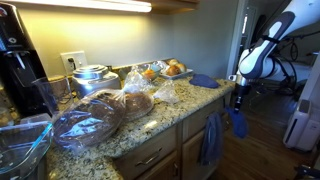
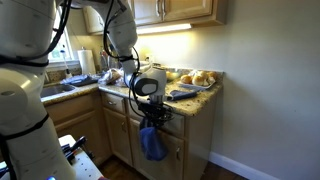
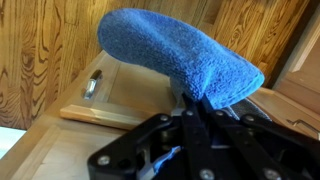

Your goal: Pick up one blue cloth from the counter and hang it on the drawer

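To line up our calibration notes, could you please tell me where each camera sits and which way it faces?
Exterior view: low on the counter, looking along it toward the far end, where the white arm holds the blue cloth.
Exterior view: close beside the robot, facing the counter's end; the arm fills the left, the gripper hangs mid-frame.
Wrist view: looks past the gripper at the cloth and a wooden drawer front.
Shared: all three show the cloth in the gripper.

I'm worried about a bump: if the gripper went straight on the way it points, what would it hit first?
Apart from the blue cloth it grips, the gripper would probably meet the wooden floor below; depth is unclear.
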`<state>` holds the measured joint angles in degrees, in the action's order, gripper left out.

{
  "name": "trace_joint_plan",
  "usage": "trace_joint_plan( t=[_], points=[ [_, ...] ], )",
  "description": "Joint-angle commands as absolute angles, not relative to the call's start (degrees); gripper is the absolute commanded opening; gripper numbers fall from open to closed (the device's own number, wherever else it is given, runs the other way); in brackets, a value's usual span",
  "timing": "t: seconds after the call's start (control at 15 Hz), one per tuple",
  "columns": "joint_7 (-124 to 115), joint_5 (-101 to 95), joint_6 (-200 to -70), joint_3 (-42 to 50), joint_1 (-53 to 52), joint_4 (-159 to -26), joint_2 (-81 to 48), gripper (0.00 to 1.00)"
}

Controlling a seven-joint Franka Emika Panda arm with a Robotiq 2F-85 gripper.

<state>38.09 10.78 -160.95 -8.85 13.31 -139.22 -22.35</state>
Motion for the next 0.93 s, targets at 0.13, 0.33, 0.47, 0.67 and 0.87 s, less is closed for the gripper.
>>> trace_joint_plan(
  t=[0.13, 0.33, 0.47, 0.67, 0.87],
  points=[
    [39.9, 11.3, -162.8, -11.1, 16.8, -139.2, -23.8, 0.07],
    [40.3, 11.4, -163.4, -11.7, 17.8, -139.3, -23.8, 0.08],
    [40.0, 10.7, -163.4, -11.5, 17.6, -139.1, -23.9, 0.35],
    [39.1, 9.4, -163.7, -10.7, 16.7, -139.5, -22.9, 0.53],
    [38.6, 8.5, -163.2, -10.1, 16.3, -140.4, -21.4, 0.73]
  ],
)
